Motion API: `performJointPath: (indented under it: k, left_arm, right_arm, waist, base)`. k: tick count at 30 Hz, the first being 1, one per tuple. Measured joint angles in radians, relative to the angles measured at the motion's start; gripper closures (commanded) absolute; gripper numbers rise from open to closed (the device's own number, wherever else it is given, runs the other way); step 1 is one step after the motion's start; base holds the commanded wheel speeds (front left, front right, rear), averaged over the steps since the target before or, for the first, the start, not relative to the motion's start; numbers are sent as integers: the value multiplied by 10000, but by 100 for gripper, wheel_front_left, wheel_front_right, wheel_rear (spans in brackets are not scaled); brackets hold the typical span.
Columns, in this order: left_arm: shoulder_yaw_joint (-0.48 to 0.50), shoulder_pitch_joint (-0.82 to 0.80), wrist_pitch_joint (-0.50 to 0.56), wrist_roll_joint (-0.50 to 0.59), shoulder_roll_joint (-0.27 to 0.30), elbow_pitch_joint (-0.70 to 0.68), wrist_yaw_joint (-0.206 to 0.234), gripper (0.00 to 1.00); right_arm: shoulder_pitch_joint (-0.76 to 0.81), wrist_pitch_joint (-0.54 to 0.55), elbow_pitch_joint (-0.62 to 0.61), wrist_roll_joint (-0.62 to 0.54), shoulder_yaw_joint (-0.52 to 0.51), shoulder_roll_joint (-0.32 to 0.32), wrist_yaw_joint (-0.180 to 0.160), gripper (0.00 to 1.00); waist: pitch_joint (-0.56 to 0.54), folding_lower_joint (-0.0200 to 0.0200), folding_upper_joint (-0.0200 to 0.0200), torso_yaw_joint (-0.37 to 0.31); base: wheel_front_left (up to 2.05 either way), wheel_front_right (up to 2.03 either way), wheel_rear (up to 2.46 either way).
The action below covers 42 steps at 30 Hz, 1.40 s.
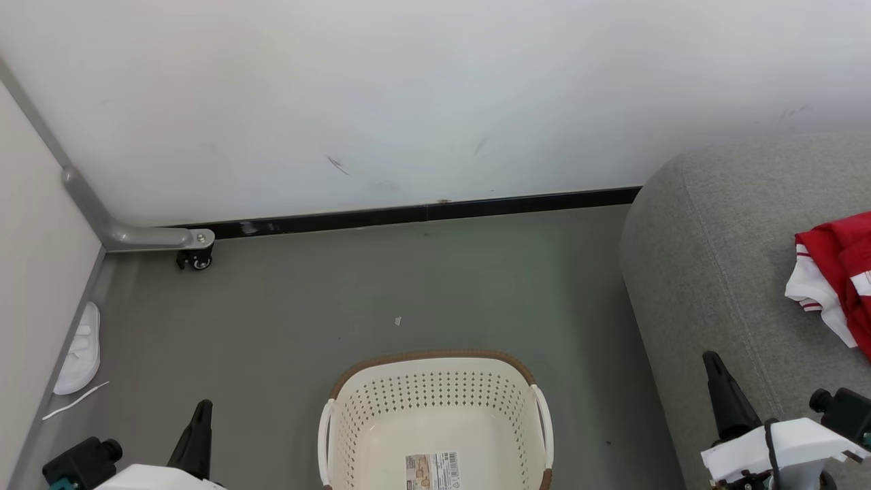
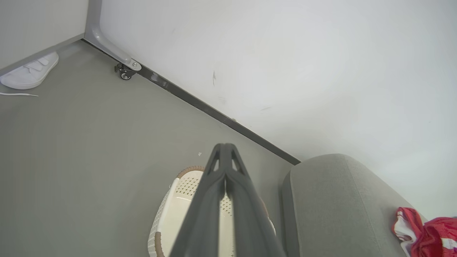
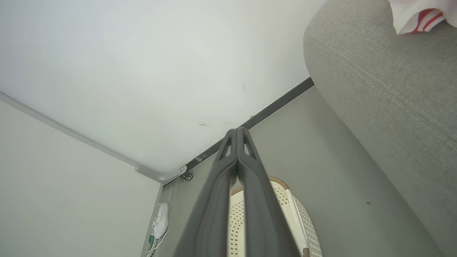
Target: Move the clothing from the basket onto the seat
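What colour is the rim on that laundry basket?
Brown, running along the top of the cream-white basket; it shows best in the head view.

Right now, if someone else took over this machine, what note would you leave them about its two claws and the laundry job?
Left gripper: shut, holding nothing, hanging left of the basket.
Right gripper: shut, holding nothing, near the seat.
Clothing: red and white, lying on the seat.
Done: the visible inside of the basket is bare.
Left: probably nothing. Check the basket's near end, which the head view cuts off.
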Motion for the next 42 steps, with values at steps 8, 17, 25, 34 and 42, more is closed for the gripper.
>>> performJointPath:
  k: [8, 17, 25, 34, 42]
  left_arm:
    - [418, -1, 318, -796, -222, 52, -291, 100]
    - [817, -7, 608, -1613, -430, 150, -556, 100]
    - [1177, -22, 880, -2383, -660, 226, -750, 100]
    - [1582, -57, 1179, -3219, -951, 357, -1009, 100]
    - [1952, -240, 1452, -3939, -1147, 443, -1266, 100]
  right_arm:
    - [-5, 332, 125, 1423, -61, -4, 0, 100]
    - [-30, 652, 199, 2844, -111, -12, 0, 100]
    - [-52, 961, 240, 4102, -176, -21, -2, 100]
    - [-267, 1273, 291, 5528, -318, -35, -2, 100]
    - [-273, 1538, 368, 6782, -374, -38, -2, 100]
  waist:
    - [-67, 1, 0, 5]
    - [-58, -75, 0, 12]
    - [-19, -133, 0, 18]
    - [-1, -153, 0, 24]
    - [-14, -157, 0, 30]
  base:
    - [0, 0, 0]
    - [0, 0, 0]
    - [0, 0, 0]
    - [0, 0, 0]
    - [0, 0, 0]
